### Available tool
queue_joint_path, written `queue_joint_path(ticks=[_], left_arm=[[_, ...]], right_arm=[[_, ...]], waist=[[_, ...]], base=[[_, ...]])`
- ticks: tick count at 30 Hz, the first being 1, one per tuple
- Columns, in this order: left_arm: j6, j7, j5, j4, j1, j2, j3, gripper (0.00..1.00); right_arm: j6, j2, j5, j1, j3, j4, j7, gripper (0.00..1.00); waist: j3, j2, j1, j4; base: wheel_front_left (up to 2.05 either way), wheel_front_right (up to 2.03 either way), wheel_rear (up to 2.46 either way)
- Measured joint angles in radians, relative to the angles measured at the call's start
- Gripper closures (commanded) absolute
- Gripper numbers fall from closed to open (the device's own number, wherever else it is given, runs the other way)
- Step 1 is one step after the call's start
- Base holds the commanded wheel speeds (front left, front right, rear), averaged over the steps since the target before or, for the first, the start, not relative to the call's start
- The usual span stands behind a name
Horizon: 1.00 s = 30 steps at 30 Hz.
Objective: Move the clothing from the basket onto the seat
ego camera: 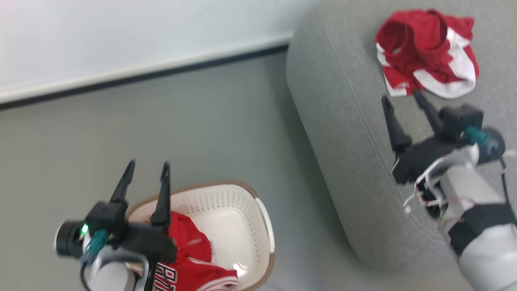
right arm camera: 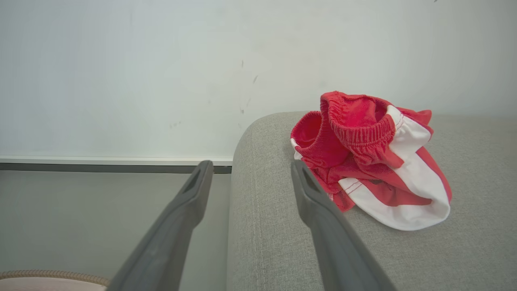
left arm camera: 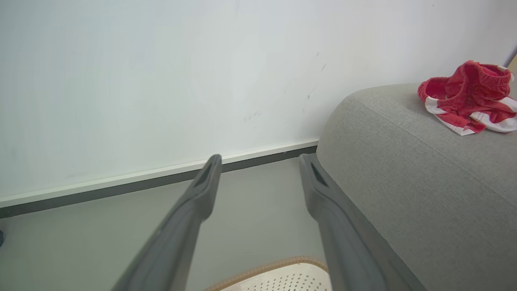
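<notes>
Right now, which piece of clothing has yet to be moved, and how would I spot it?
Start at the big grey sofa; on the floor beside it stands a cream perforated basket with a brown rim. Inside lies a crumpled red garment with printed lettering. Unlike the other red-and-white garment, which sits on the sofa, this one is in the basket.

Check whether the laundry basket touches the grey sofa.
Apart. The head view shows a strip of bare floor between the laundry basket and the grey sofa.
</notes>
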Motion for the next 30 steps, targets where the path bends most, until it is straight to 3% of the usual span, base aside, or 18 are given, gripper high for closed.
queue_joint_path(ticks=[14,25,30], left_arm=[[0.0,-0.015,-0.003,0.05,0.235,-0.027,0.131,0.0],[0.0,-0.016,0.005,0.005,0.369,-0.051,0.184,0.0],[0.0,-0.016,0.014,-0.023,0.394,-0.056,0.209,0.0]], right_arm=[[-0.065,0.04,-0.026,0.278,0.017,-0.159,0.0,0.0],[-0.138,0.04,-0.048,0.503,0.016,-0.364,0.0,0.0],[-0.148,0.038,-0.061,0.568,0.013,-0.445,0.0,0.0]], waist=[[-0.198,-0.0001,0.0,0.081],[-0.333,0.0,0.0001,0.117],[-0.354,0.0,0.0001,0.132]], base=[[0.0,0.0,0.0],[0.0,0.0,0.0],[0.0,0.0,0.0]])
